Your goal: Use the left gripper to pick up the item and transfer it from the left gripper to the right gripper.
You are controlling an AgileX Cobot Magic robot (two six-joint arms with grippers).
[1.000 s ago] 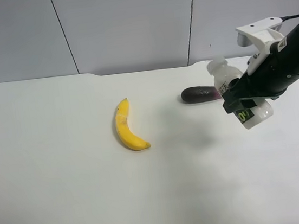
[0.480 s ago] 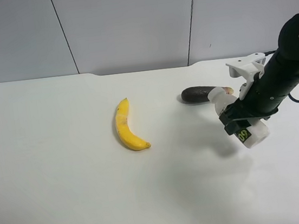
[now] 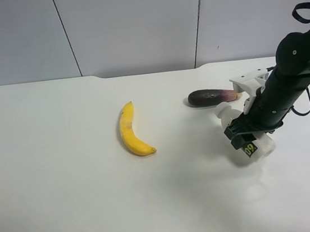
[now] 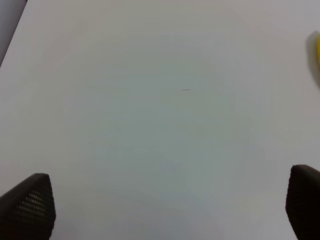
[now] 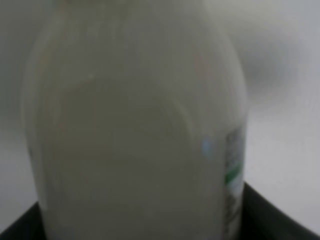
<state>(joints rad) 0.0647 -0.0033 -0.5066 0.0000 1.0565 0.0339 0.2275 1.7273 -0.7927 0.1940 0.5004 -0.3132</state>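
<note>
Your right gripper (image 3: 249, 133) clamped on the item (image 3: 247, 136), lowered since a second ago to the table (image 3: 68, 189) near the eggplant (image 3: 212, 96), banana (image 3: 131, 131) unmoved, left gripper (image 4: 165, 210) spread wide, empty

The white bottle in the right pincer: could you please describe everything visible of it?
The white bottle looks like translucent plastic with a white cap and a black-and-green label patch. It lies tilted, cap toward the eggplant, clamped by the shut right pincer, low over the table. Whether it touches the table cannot be told.
</note>
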